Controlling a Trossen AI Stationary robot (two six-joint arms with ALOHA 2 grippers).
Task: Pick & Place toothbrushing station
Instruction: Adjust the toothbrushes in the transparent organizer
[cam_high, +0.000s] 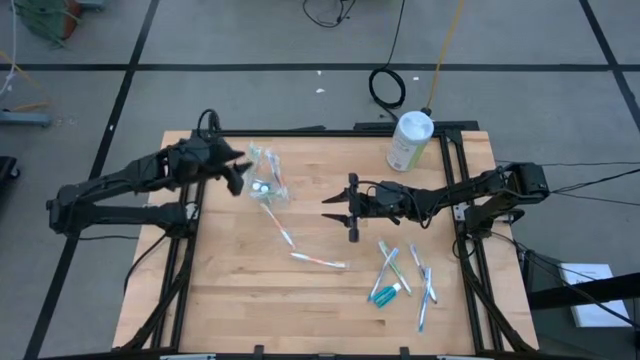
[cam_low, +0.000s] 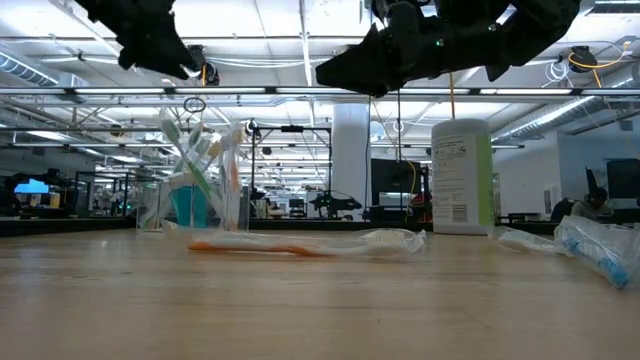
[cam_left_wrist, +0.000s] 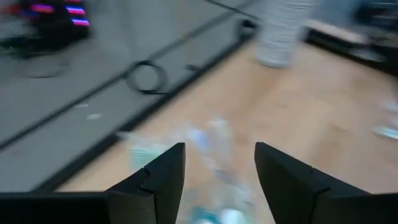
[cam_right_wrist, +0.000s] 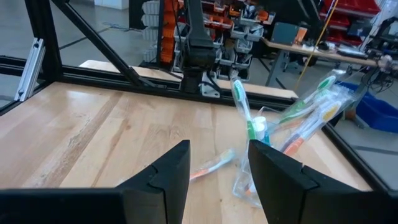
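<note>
The toothbrushing station, a small clear cup (cam_high: 265, 186) with thin toothbrushes and a blue tube, stands on its base on the wooden table at the far left. It also shows in the low view (cam_low: 193, 200) and the right wrist view (cam_right_wrist: 273, 134). My left gripper (cam_high: 240, 172) is open just left of the cup and raised above it (cam_low: 150, 40). In its blurred wrist view (cam_left_wrist: 221, 168) the cup lies below the gap. My right gripper (cam_high: 330, 207) is open and empty above the table's middle, pointing toward the cup (cam_right_wrist: 219, 168).
A white canister with a green label (cam_high: 409, 140) stands at the far right. Loose wrapped toothbrushes lie near the cup (cam_high: 281, 232), in the middle (cam_high: 320, 262) and at the near right with blue tubes (cam_high: 400, 278). Black frame rails (cam_high: 192, 250) run along both table sides.
</note>
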